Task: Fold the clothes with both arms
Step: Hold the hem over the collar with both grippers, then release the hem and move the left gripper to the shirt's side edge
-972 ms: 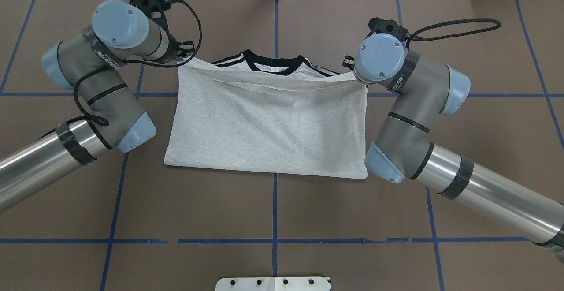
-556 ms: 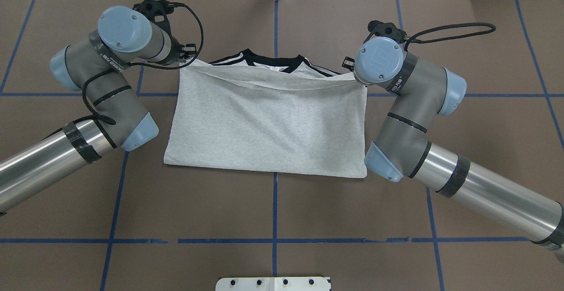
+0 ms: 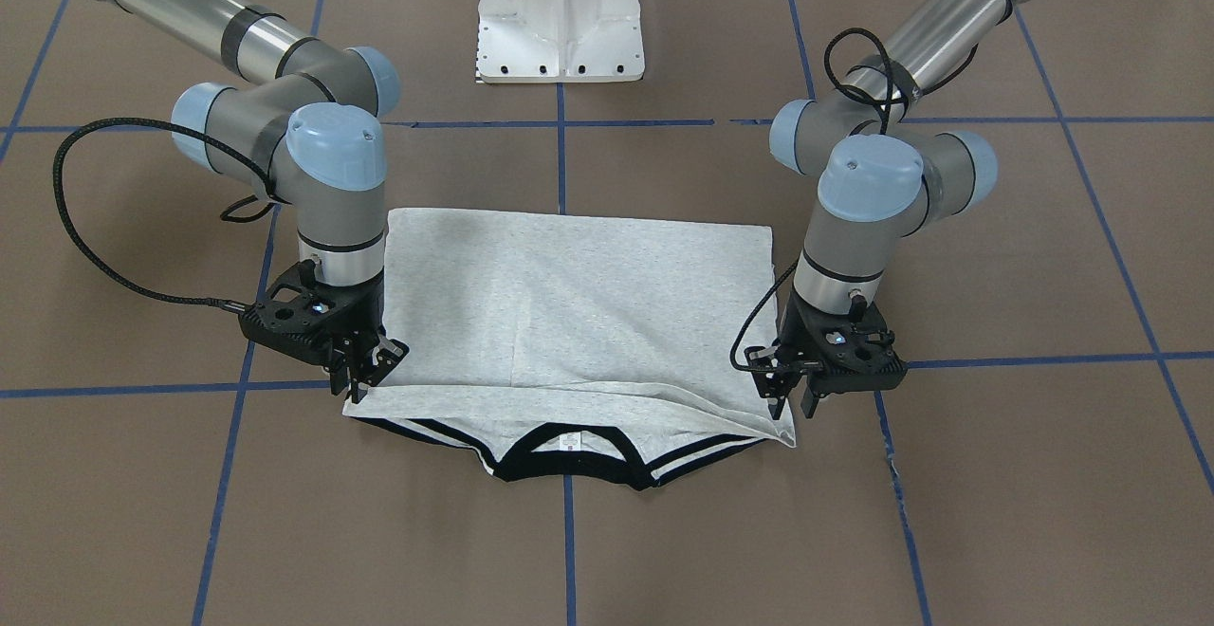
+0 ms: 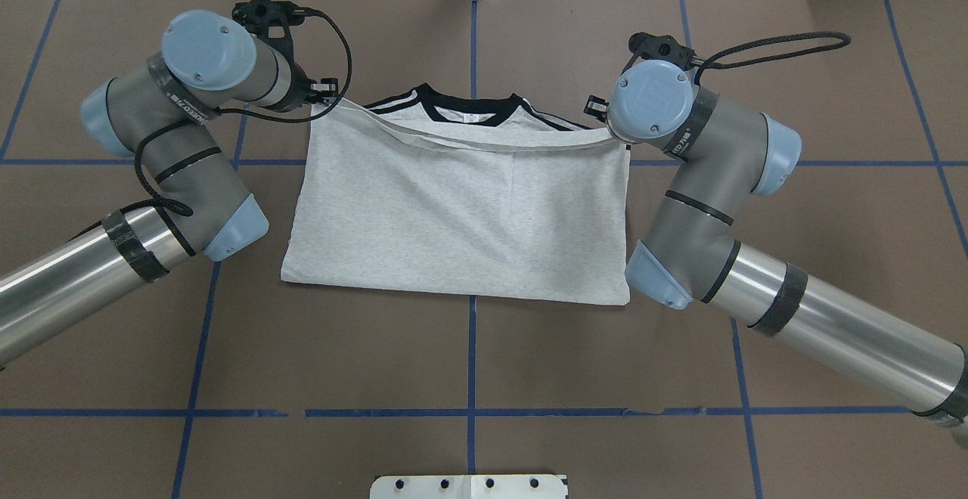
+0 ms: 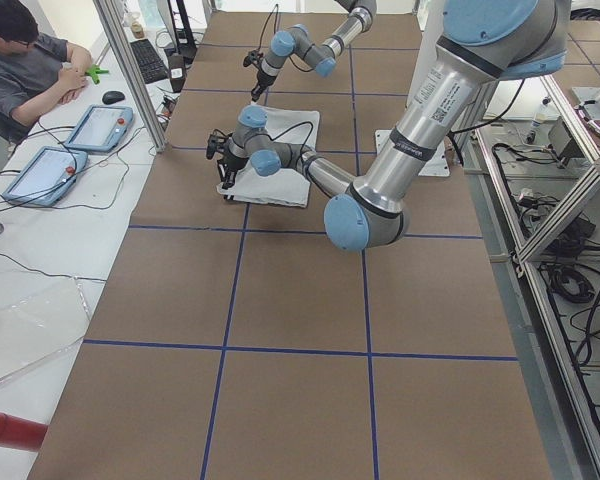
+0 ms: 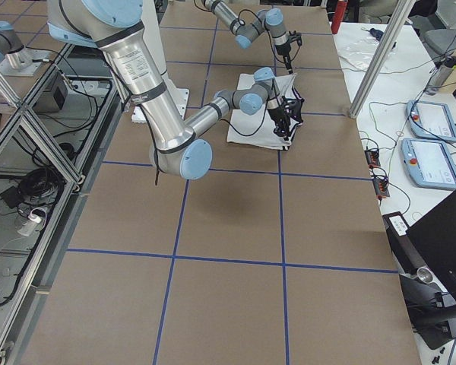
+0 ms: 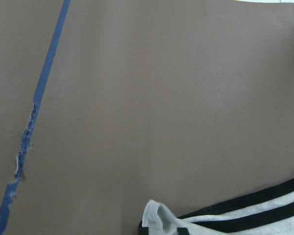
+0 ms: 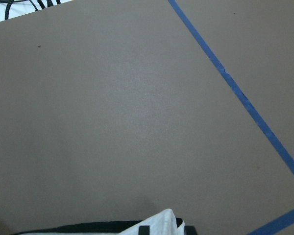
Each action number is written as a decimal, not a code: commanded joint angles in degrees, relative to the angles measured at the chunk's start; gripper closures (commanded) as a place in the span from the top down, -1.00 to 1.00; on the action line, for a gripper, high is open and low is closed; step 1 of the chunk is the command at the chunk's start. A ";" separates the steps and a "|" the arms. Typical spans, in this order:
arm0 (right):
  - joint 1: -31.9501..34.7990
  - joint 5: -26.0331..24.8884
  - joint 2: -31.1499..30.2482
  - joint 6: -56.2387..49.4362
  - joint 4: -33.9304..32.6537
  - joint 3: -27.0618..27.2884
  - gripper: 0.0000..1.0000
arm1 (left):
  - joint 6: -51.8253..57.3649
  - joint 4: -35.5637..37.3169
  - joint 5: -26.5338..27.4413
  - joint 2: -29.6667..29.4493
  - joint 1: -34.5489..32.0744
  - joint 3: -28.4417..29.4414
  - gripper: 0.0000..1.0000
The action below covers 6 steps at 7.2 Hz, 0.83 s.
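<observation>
The light grey T-shirt (image 4: pixel 454 212) lies folded on the brown table, its lower half laid over the upper half. The black collar (image 4: pixel 469 110) and striped shoulders stick out on the far side. The printed front is hidden. My left gripper (image 4: pixel 324 100) is opening at the folded hem's left corner. My right gripper (image 4: pixel 601 112) is opening at its right corner. In the front-facing view the left gripper (image 3: pixel 785 400) and the right gripper (image 3: pixel 368 375) stand low over the shirt (image 3: pixel 569 303), near its shoulders. Each wrist view shows a bit of fabric (image 8: pixel 161 221).
The white pedestal base (image 3: pixel 560 19) stands at the robot's side of the table. Blue tape lines (image 4: pixel 472 348) cross the brown surface. An operator (image 5: pixel 20 60) sits past the far edge, with tablets (image 5: pixel 98 126) beside him.
The hem between the two grippers still lies over the shirt. Both grippers are now letting go of their corners.
</observation>
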 commanded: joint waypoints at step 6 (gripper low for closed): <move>0.92 2.91 -3.29 -6.07 0.21 6.66 1.00 | -11.25 -2.52 1.40 21.40 15.12 -24.99 0.94</move>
